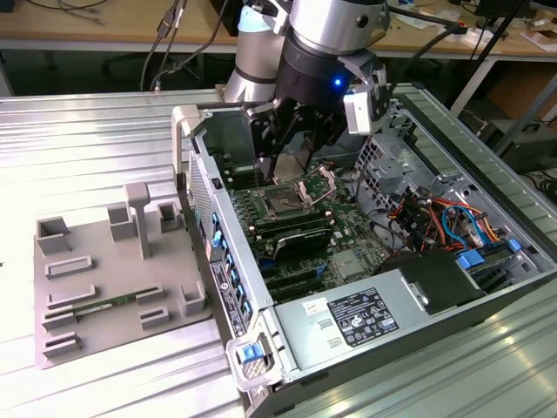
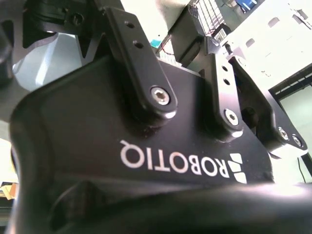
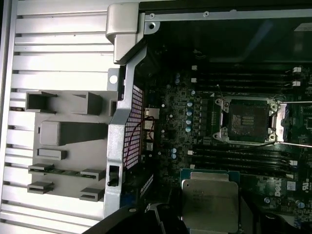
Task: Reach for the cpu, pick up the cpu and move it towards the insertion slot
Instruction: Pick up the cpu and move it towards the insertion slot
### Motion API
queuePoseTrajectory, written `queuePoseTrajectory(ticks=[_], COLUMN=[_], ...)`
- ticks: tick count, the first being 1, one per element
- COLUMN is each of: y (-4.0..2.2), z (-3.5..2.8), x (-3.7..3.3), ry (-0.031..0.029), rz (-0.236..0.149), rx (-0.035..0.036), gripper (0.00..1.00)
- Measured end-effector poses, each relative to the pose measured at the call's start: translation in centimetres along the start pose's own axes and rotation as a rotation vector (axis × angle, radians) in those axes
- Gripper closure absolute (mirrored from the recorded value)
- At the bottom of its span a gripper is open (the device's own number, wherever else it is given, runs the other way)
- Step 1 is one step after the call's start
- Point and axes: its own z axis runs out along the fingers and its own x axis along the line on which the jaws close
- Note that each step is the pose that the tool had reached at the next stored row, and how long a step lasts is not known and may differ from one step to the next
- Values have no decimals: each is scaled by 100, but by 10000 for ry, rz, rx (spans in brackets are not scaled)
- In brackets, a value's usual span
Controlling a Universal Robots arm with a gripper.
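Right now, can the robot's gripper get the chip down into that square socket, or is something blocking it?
Probably yes. The gripper holds the cpu above the motherboard, and the insertion slot looks uncovered, its retention bracket swung up and aside. Nothing seems to lie between them.

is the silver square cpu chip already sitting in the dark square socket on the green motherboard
No, in the first wrist view the dark square socket lies bare with its bracket open, while the silver square cpu chip is apart from it.

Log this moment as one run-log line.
phase: carry | gripper: over the open case, jaws shut on cpu | insertion slot: bracket open, socket empty | memory stick: on grey fixture plate
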Motion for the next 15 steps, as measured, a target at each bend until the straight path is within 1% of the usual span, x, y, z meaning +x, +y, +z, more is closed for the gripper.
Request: queuePoseTrajectory(ticks=[9, 15], y=[-3, -9], z=[18, 33], x=[-39, -112], ry=[1, 0], rz=[0, 0], rx=[1, 1], gripper=[45, 45])
